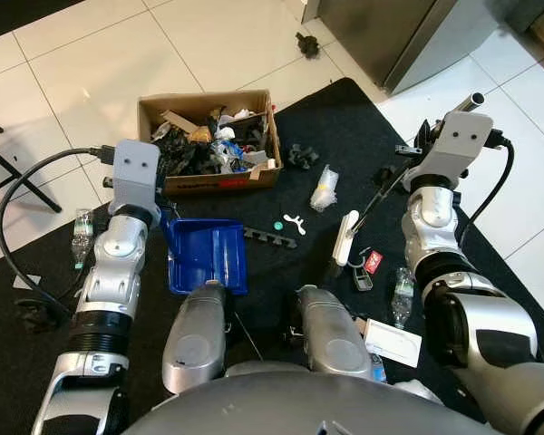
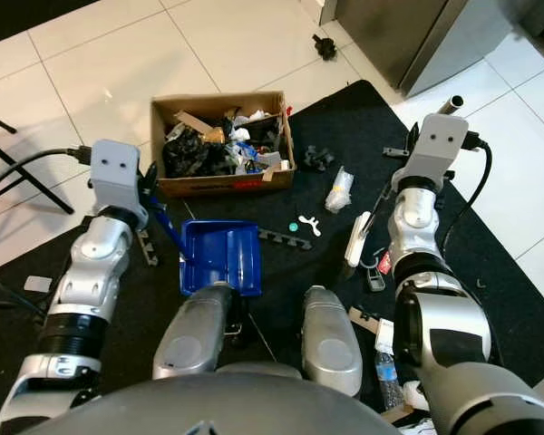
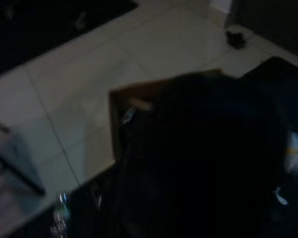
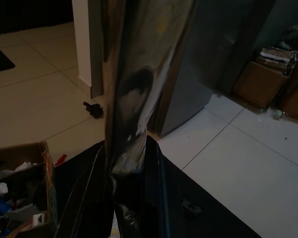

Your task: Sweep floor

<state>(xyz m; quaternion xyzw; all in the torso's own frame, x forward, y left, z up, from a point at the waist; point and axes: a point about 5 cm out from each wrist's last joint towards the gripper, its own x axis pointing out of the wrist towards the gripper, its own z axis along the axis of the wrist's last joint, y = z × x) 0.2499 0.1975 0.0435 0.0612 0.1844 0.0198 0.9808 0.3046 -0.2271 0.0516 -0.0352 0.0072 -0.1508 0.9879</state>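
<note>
A: Where is the litter lying?

B: The white scrap [image 1: 295, 221] and black strip [image 1: 270, 237] are lying on the black mat [image 1: 344, 127], between the blue dustpan [image 1: 206, 256] on the left and the white brush head [image 1: 346, 237] on the right.

A: Which arm is nearer?

B: The right one; its brush is sitting just right of the scraps, with the strip's long axis running left-right toward the pan.

A: The jaws?

B: The left gripper [image 2: 151, 190] seems to be gripping the pan's handle; I cannot tell about the right gripper [image 1: 415, 154].
</note>
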